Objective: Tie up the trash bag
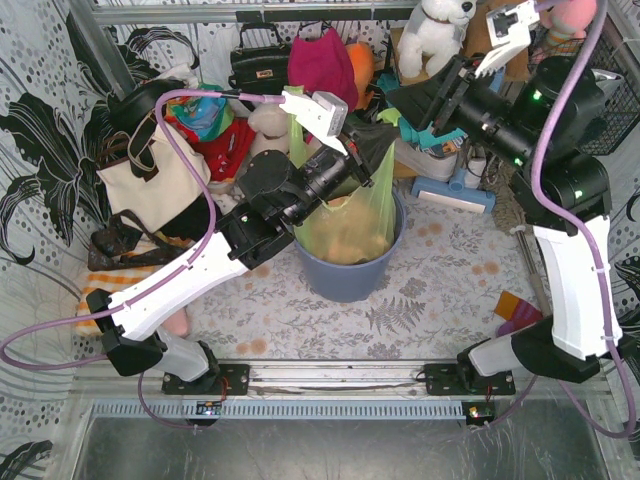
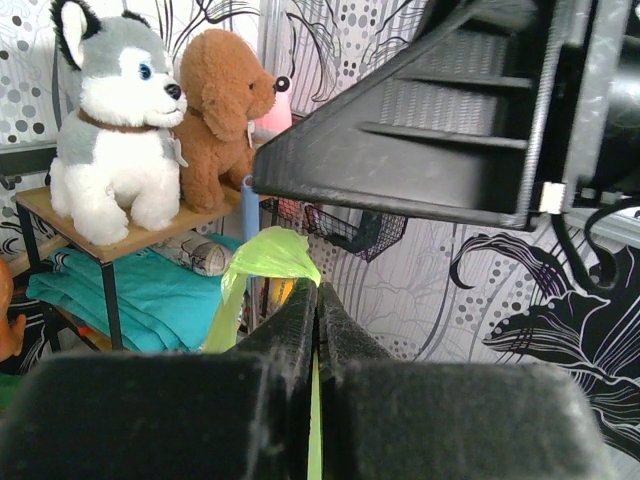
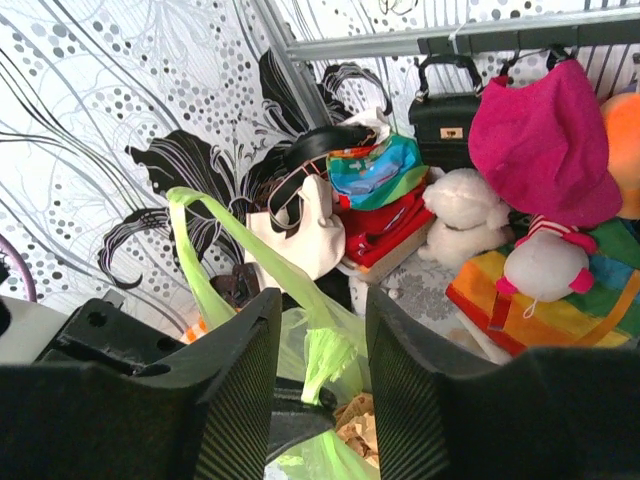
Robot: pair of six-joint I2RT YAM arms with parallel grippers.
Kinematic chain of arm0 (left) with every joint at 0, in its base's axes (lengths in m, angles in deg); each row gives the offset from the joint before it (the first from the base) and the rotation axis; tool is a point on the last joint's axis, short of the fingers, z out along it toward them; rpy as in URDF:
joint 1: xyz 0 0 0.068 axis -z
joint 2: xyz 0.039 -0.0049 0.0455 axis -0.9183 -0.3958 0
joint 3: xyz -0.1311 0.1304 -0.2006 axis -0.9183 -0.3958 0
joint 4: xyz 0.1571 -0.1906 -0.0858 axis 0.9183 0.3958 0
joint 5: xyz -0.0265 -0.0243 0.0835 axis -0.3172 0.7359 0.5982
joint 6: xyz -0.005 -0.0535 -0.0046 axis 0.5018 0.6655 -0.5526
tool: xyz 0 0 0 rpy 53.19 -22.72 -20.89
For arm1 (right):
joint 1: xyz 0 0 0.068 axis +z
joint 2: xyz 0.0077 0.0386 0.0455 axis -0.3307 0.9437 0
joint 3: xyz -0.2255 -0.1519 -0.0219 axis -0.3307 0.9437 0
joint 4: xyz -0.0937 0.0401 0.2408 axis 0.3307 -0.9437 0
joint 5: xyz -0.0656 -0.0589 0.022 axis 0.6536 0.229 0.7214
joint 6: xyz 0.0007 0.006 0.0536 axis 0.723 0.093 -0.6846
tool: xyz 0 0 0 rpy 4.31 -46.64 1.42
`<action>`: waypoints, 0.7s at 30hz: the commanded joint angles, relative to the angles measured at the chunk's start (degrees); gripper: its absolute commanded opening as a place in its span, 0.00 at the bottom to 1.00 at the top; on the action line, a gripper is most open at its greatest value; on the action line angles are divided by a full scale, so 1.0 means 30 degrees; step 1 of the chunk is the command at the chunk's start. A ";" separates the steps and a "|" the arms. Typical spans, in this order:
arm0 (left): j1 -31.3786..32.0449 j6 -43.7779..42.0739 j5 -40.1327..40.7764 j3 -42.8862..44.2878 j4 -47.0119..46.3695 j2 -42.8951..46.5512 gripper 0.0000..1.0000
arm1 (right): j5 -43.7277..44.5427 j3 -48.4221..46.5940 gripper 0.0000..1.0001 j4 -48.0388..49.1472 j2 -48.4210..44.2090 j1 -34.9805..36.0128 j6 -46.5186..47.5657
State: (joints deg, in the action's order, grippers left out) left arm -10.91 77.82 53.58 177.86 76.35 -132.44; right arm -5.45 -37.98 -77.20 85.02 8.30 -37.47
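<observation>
L gripper (image 2: 316, 300) is pinching one raised flap of the trash bag (image 1: 352, 228), jaws pressed together. The bag is sitting in the blue-grey bin (image 1: 345, 282), mid-table. R gripper (image 3: 322, 300) is hovering spread, up & slightly right of it. Risk: thin film is looking stretched, so more pull is likely tearing it or letting the flap slip out.

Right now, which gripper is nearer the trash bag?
Left. The left gripper has its fingers shut on a strip of the trash bag, touching it. The right gripper hangs open short of the bag, the green strip showing between its fingers but untouched.
</observation>
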 commanded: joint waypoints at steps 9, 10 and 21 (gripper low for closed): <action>-0.0132 -0.0319 -0.0401 0.0061 -0.0528 0.0276 0.07 | 0.0130 -0.0860 0.36 -0.1472 0.0158 -0.0007 0.0025; -0.0132 -0.0306 -0.0376 0.0029 -0.0528 0.0290 0.07 | 0.0442 -0.0839 0.38 -0.1599 0.0100 -0.0006 0.0008; -0.0132 -0.0271 -0.0196 -0.0203 -0.0850 0.0486 0.08 | -0.0743 -0.0583 0.31 -0.1946 0.0060 -0.0007 -0.1173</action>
State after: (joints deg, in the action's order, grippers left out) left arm -10.91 77.69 52.84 177.70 76.66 -132.41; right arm -4.68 -40.17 -83.72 86.16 8.30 -38.63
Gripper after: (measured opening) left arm 0.081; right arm 0.329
